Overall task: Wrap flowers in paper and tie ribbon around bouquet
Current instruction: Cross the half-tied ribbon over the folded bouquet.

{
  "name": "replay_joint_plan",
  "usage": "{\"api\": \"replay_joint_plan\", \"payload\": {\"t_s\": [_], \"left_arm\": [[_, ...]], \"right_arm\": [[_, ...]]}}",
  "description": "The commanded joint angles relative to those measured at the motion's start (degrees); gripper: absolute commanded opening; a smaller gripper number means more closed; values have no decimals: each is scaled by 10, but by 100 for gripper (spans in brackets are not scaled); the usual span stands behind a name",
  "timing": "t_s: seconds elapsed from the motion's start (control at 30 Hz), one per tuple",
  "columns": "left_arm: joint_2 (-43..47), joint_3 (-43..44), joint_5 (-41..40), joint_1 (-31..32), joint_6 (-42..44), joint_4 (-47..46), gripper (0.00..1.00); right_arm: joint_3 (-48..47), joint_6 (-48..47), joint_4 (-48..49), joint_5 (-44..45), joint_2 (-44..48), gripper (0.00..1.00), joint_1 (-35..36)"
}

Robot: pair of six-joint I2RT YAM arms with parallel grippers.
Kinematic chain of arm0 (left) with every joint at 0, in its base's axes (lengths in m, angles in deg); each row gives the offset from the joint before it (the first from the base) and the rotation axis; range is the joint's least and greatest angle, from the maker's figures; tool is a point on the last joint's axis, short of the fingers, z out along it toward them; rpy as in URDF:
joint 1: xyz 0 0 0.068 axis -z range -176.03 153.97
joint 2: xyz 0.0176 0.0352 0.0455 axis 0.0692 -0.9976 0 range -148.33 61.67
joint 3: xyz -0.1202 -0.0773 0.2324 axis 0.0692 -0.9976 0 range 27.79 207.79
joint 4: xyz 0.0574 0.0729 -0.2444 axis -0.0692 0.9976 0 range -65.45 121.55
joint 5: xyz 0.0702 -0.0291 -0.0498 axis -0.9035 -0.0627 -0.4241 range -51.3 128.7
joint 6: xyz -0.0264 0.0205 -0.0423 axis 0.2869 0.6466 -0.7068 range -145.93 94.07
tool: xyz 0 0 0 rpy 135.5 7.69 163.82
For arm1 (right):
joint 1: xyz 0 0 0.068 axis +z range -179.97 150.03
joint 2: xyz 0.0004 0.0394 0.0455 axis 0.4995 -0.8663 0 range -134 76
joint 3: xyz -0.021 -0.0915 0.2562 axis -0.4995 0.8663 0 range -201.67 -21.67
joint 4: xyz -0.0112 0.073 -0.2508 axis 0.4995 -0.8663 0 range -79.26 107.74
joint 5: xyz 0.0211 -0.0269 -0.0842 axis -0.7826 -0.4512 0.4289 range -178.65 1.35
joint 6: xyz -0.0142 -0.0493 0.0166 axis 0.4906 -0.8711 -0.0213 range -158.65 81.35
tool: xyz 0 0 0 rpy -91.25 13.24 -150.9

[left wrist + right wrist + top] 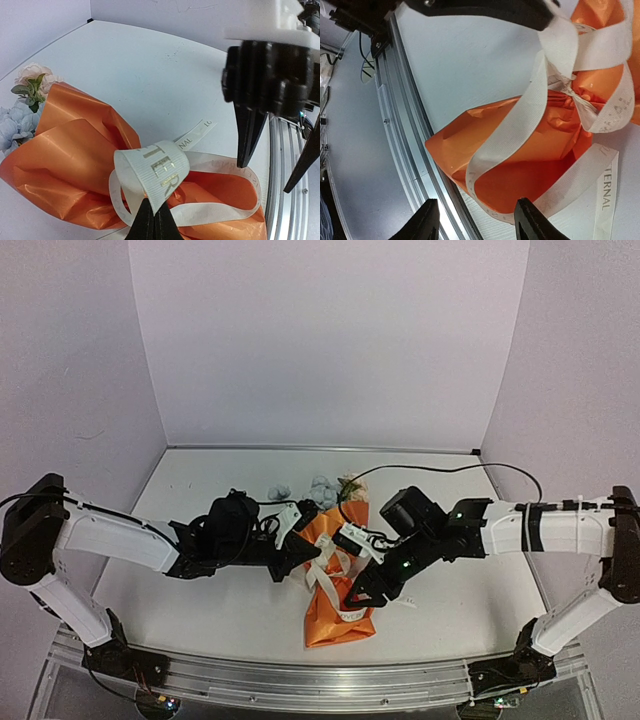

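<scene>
At 6 o'clock, nearest the rail [300, 670]: flared tail of the orange paper [338, 625], flat on the table [200, 610]. Just beyond, at 3 o'clock of the bouquet [320, 527]: right gripper [477, 202], fingers apart, slack ribbon [159, 170] loop between them (not pinched). At 9 o'clock: left gripper [152, 212], closed tight on a ribbon loop by the cinched middle. Farthest, at 12 o'clock: flowers [320, 487] poking out of the paper, pale blue and cream.
</scene>
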Motion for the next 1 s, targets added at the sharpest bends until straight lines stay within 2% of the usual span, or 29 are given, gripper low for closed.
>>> {"api": "replay_joint_plan", "payload": {"t_s": [0.0, 0.17, 0.43, 0.73, 0.97], "left_arm": [[34, -5, 20, -11, -5, 2, 0], [51, -14, 26, -30, -4, 9, 0], [55, -15, 52, -44, -2, 19, 0], [59, -21, 65, -46, -6, 23, 0], [62, -24, 67, -47, -9, 23, 0]], "right_arm": [[-35, -45, 22, -3, -33, 52, 23], [-61, -75, 17, 11, -67, 52, 41], [-77, -82, 14, 56, -99, 45, 72], [-45, -108, 101, 147, -107, 50, 103], [-59, -121, 100, 143, -125, 50, 109]]}}
